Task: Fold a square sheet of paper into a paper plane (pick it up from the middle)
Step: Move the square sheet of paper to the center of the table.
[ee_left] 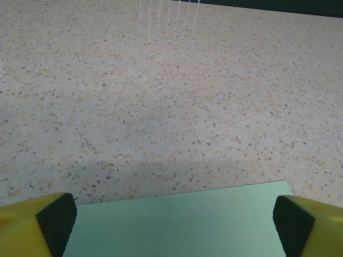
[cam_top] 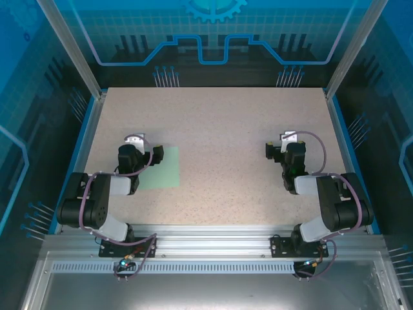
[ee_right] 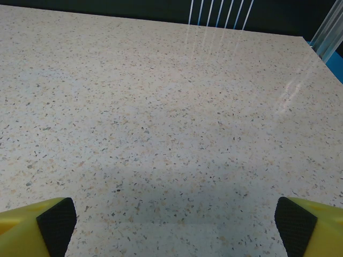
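On the left side, the left gripper point(ee_left: 174, 224) is hanging low over the table point(cam_top: 219, 123), and its two fingers are standing wide apart. The black pads point(ee_left: 56, 220) on its yellow fingers are not pinching anything.

The square sheet of paper point(cam_top: 162, 168) is lying flat on the table, just under and beside this gripper. From above, the left arm is covering the sheet's left part, and the rest is poking out to the right. In the left wrist view, the far edge of the green sheet is running between the two fingers, and one corner is showing near the right finger. The fingers are not touching the paper but floating above it.

The sheet is looking smooth. It is not showing any crease or bent corner, so I am thinking that no fold is made yet.

On the right side, the right gripper point(ee_right: 176, 224) is waiting with its fingers wide apart too, holding nothing. It is sitting well apart from the sheet, with plain speckled table under it.

So the job is looking like it is only beginning. Picking the sheet up from the middle is not done yet. All the folds are waiting to be made, and so is the finished paper plane. The left gripper is looking like the one best placed to start, because it is right by the sheet.
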Controlling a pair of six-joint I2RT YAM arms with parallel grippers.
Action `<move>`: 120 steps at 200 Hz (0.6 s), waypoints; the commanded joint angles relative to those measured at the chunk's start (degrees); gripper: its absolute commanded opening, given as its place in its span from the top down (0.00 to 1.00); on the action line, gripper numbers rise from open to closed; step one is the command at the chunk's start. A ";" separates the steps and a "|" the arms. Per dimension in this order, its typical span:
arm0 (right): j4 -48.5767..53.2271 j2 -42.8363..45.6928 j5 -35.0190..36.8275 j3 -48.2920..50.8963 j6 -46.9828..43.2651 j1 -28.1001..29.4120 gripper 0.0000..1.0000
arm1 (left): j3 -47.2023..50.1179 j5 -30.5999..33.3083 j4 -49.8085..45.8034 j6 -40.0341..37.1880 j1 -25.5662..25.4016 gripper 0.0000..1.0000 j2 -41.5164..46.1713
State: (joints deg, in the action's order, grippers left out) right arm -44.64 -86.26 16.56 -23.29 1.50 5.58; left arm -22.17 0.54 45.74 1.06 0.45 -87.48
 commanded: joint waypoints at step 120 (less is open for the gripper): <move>-1.54 0.43 -2.18 0.28 0.37 -0.31 0.01 | -0.90 -1.53 1.03 -1.24 0.47 0.02 0.68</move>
State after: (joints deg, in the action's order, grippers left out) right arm -44.64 -86.28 16.49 -23.29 1.50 5.58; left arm -22.17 0.54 45.74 1.06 0.45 -87.50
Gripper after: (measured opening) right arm 0.994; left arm 0.986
